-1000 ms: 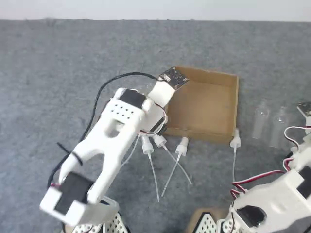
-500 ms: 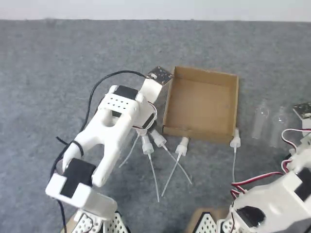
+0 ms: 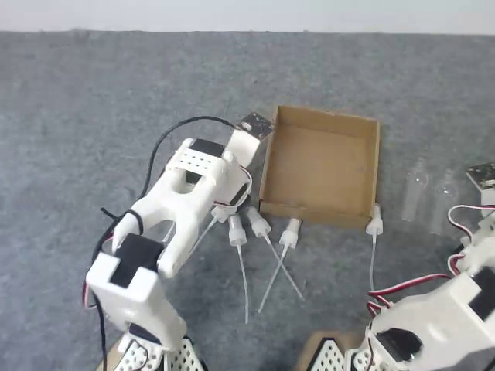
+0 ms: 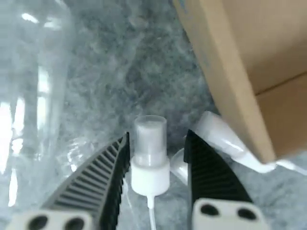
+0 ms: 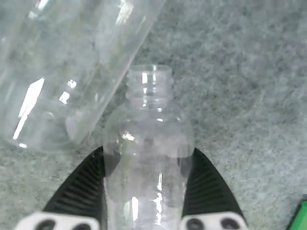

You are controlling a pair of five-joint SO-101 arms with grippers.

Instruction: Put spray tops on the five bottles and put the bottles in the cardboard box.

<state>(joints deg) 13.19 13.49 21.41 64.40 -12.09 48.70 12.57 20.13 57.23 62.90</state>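
— Logging big to small: grey felt table first, then the cardboard box, open side up, mid-table.

— Arms?

— Left arm lies stretched toward the box's near left corner. Right arm sits at the near right edge.

— Bottles?

— One bottle and a neighbour bottle lie side by side, right of the box, necks bare. Right gripper: fingers pressed against both sides of a gripped bottle, open neck pointing away. A slanting bottle lies just beside its shoulder.

— Tops?

— Five along the box's near wall, tubes trailing: leftmost top, second top, third top, fourth top, fifth top. Left gripper: fingers narrowly parted, straddling the leftmost top; one finger at its collar, a gap on the other side. The box wall stands just beside.
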